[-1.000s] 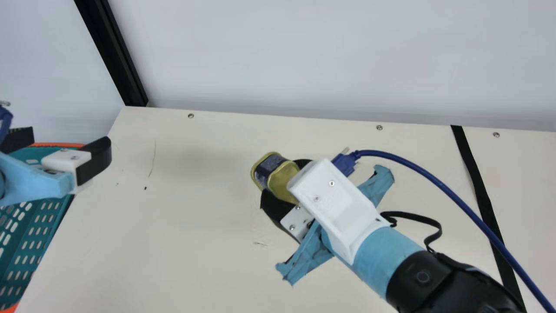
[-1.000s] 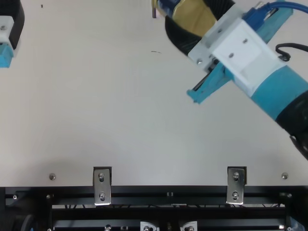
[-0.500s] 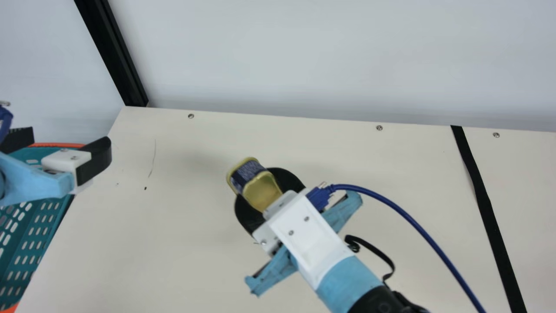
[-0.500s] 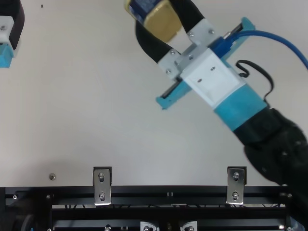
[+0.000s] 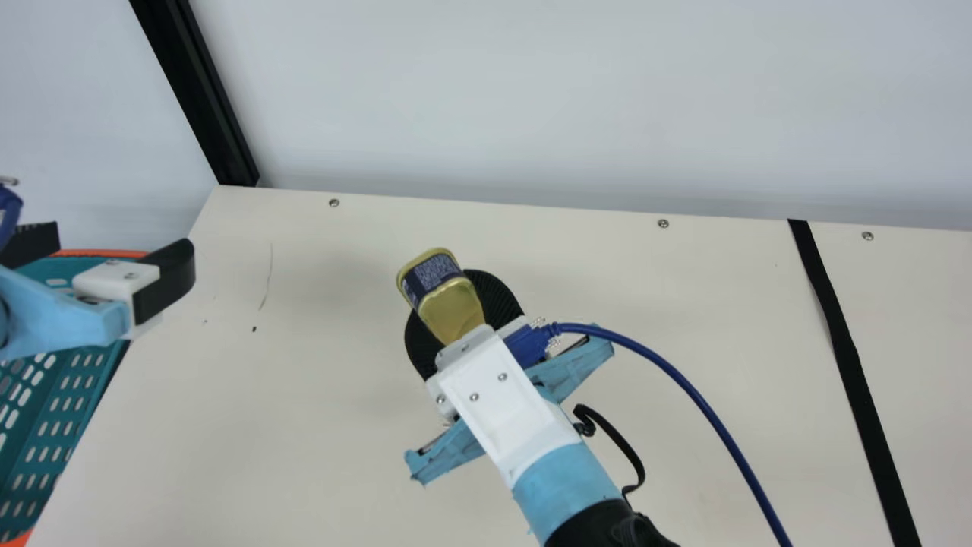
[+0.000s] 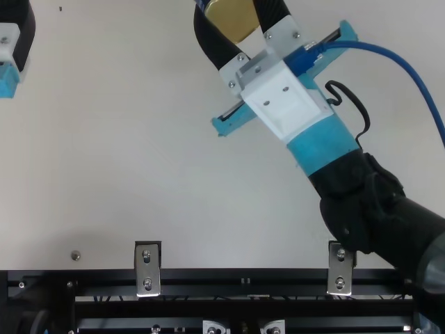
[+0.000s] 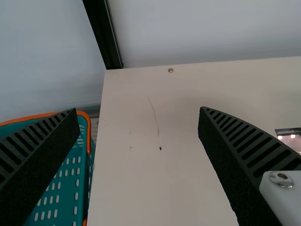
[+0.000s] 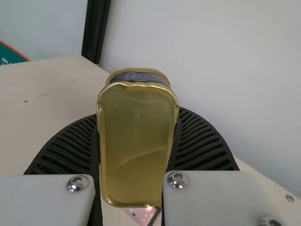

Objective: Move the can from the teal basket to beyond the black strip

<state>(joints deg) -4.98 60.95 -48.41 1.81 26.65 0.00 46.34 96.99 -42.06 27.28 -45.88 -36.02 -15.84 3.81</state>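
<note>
Swung over the past second toward the left edge of the desk [image 5: 319, 456], and so farther from the black strip [image 5: 844, 346], with the gold can [image 5: 449, 305] pinched fast in the right gripper [image 5: 442, 296]. Turned to a new slant as well, and nudged slightly toward the far edge in the latest half second. Already out of the basket but, by judgement, not gaining on the goal, with the whole crossing to the strip's right side yet to make. Best carried clear of the surface, then lowered gently past the strip; liable to tip if let go early.

Closed to the width of the can, with ribbed fingers [image 8: 202, 141] against both sides. Held aslant, seemingly above the desk, between its left edge and the strip. Spread wide near the far left corner, in the case of the left gripper [image 7: 140, 113], with nothing in its grasp.

As for the teal basket [image 5: 45, 448], set beside the desk's left edge, perforated and trimmed in orange. Partly hidden behind the left gripper, with contents impossible to tell.
</note>
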